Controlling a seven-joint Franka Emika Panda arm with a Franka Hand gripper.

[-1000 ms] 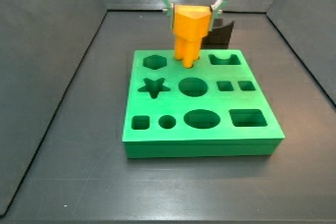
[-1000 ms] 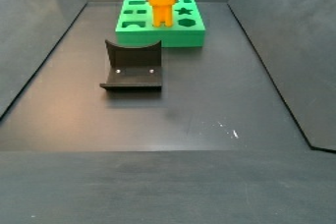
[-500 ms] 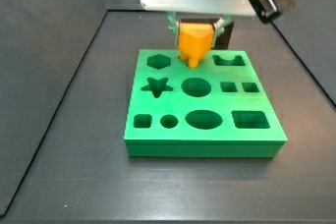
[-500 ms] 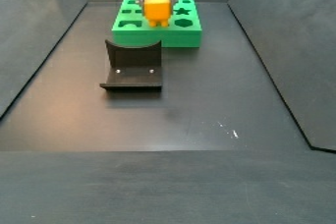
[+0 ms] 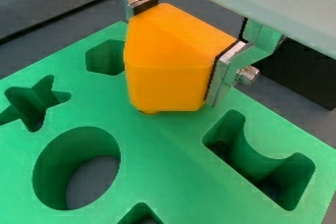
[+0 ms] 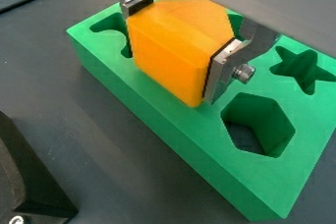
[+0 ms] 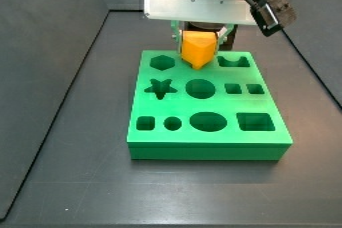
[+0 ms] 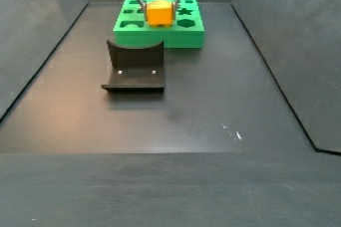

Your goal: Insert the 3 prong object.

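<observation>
The 3 prong object is a bright orange-yellow block held upright. Its lower end is sunk into a hole in the back row of the green board. It shows in both wrist views and small in a side view. My gripper is shut on it, silver fingers pressing its two sides. The gripper stands low over the board's back edge. The hole under the block is hidden by it.
The green board has several shaped holes: a star, a round hole, a hexagon and a notched slot. The dark fixture stands on the floor beside the board. Dark walls ring the floor.
The gripper has come down with the orange block. The block stood higher before, its prong tips already at the hole; now its lower end sits in the back-row hole.
</observation>
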